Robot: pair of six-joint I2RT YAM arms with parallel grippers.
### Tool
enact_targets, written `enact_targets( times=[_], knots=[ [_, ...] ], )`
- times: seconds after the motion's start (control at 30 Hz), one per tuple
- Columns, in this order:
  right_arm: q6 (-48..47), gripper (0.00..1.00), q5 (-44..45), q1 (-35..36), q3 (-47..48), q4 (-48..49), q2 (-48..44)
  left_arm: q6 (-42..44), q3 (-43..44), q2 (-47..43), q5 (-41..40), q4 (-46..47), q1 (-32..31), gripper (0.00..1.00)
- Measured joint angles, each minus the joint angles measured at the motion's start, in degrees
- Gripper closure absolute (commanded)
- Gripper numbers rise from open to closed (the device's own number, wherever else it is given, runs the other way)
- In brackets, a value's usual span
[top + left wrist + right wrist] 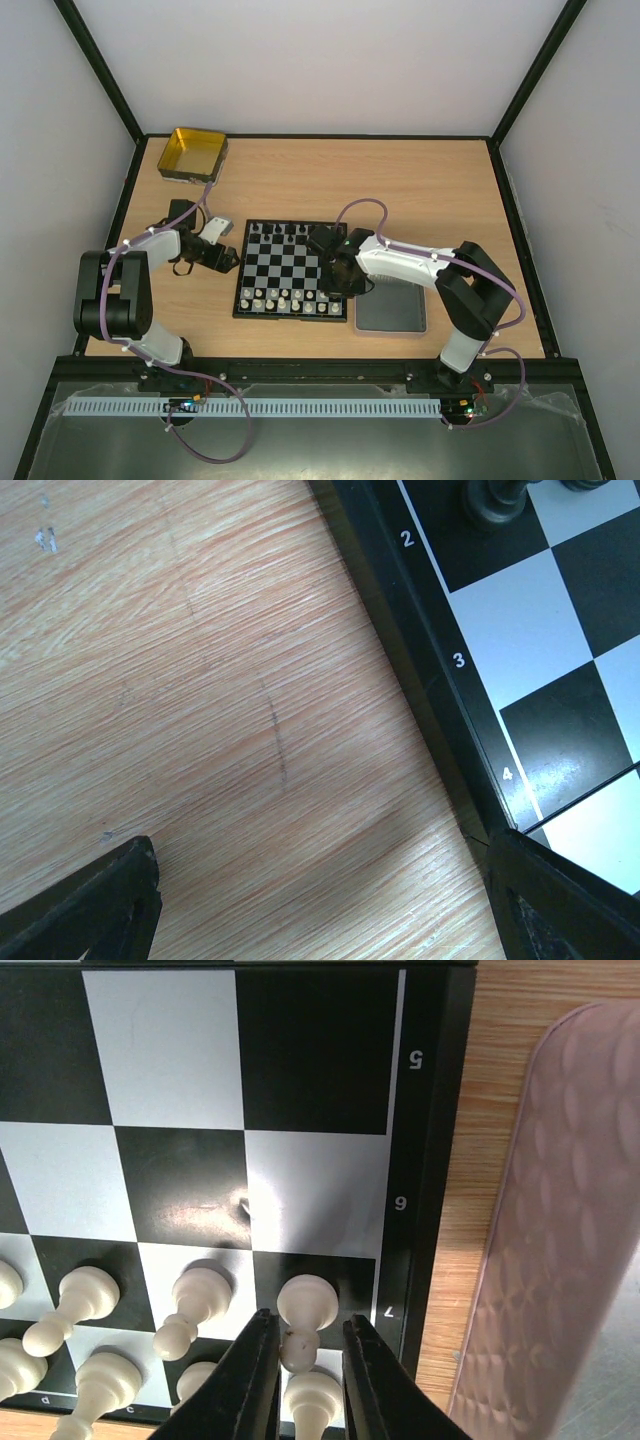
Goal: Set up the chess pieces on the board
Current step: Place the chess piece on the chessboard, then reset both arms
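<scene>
The board (pixel 241 292) lies mid-table, with black chess pieces (pixel 285 232) along its far edge and white ones (pixel 290 300) in the near rows. In the right wrist view a white pawn (pixel 306 1305) stands on the dark corner-column square by the 7 mark. My right gripper (pixel 307 1323) straddles its head, jaws slightly apart: the left finger touches it and the right finger stands a little off. More white pawns (pixel 203 1295) stand to its left. My left gripper (pixel 322 848) hangs wide open over bare wood left of the board (pixel 520 640), holding nothing.
A grey tray (pixel 392 312) lies just right of the board, close to my right arm; its rim (pixel 570 1220) fills the right of the right wrist view. A yellow tin (pixel 193 153) sits at the far left corner. A black piece (pixel 495 500) stands near the board's left edge.
</scene>
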Motion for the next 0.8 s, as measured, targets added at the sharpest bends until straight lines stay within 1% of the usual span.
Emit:
enact_targets(
  times=[0.27,0.33,0.4,0.5,0.67,0.8],
  knots=[
    [0.0,0.80,0.0,0.0,0.0,0.0,0.0,0.0,0.0,0.0,0.0,0.0,0.0,0.12],
    [0.0,0.77,0.3,0.0,0.2,-0.3,0.0,0.0,0.0,0.0,0.0,0.0,0.0,0.12],
    [0.0,0.71,0.9,0.0,1.1,-1.1,0.0,0.0,0.0,0.0,0.0,0.0,0.0,0.12],
    [-0.2,0.65,2.5,0.0,4.0,-2.4,0.0,0.0,0.0,0.0,0.0,0.0,0.0,0.12],
    [-0.4,0.65,5.3,-0.2,7.2,-3.8,-1.3,0.0,0.0,0.0,0.0,0.0,0.0,0.12],
    [-0.2,0.69,7.0,-1.0,7.1,-4.6,-4.0,0.0,0.0,0.0,0.0,0.0,0.0,0.12]
  ],
)
